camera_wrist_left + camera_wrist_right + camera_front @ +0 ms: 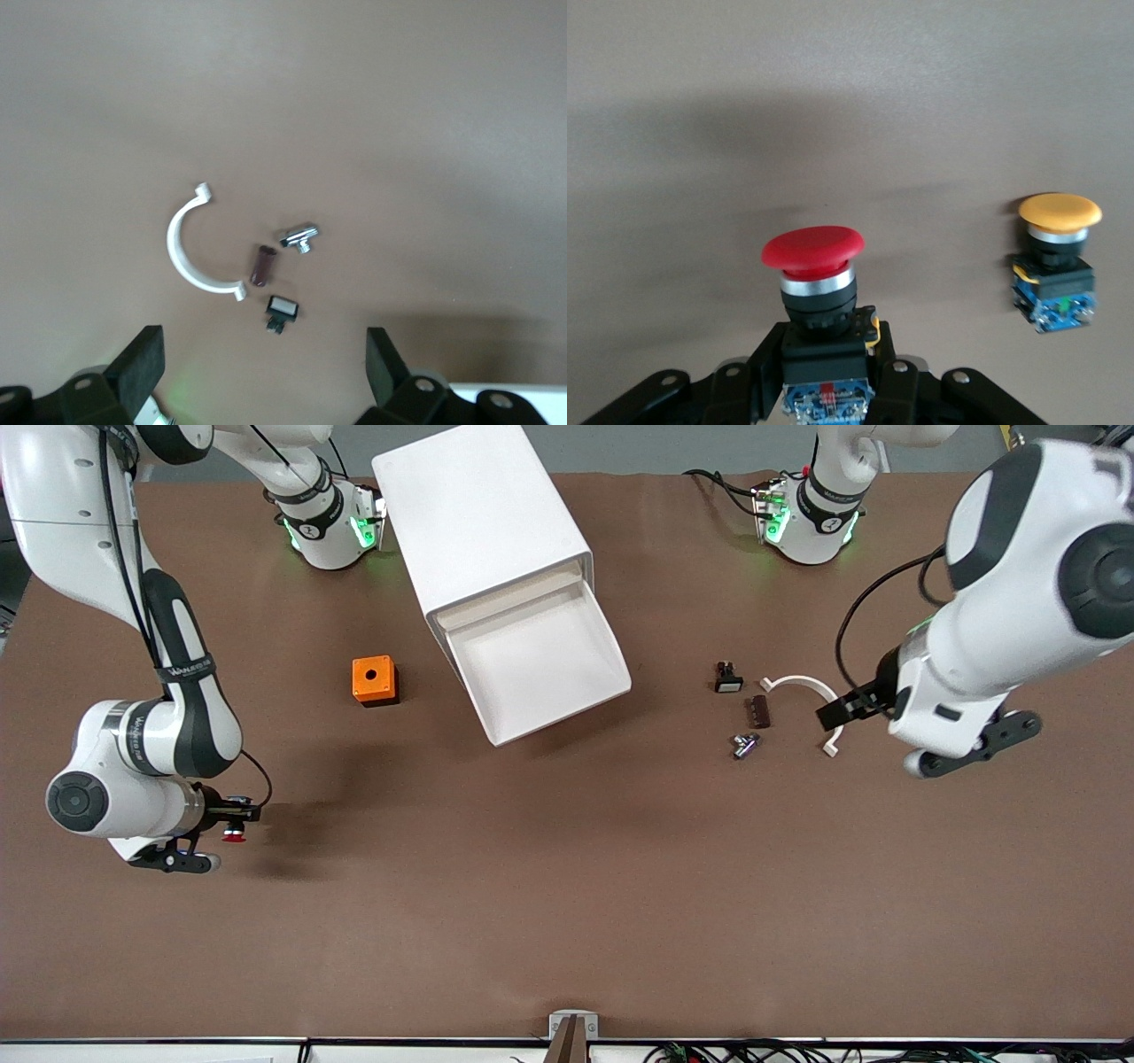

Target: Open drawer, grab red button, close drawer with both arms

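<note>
So the right gripper (237, 815) is clamped on the button (813, 282), red cap sticking out past the fingertips, body pinched between them, up in the air over bare table toward the right arm's end, well away from the cabinet (483, 518). One red button, and in the right wrist view there's one more with an orange-yellow cap (1057, 263) lying on the table near the held one. The cabinet is the landmark: the drawer (536, 660) is pulled out of it toward the front camera and looks bare inside. One orange cube (374, 680) with a hole sits beside the cabinet toward the right arm's end. Toward the left arm's end there's a little cluster: one white curved clip (193, 251), one dark brown piece (261, 265), one metal fitting (299, 236), one small black part with a white face (282, 311). The left gripper (261, 367) hangs over that cluster with its fingers spread wide, holding nothing. Nothing sits right in front of the drawer.
</note>
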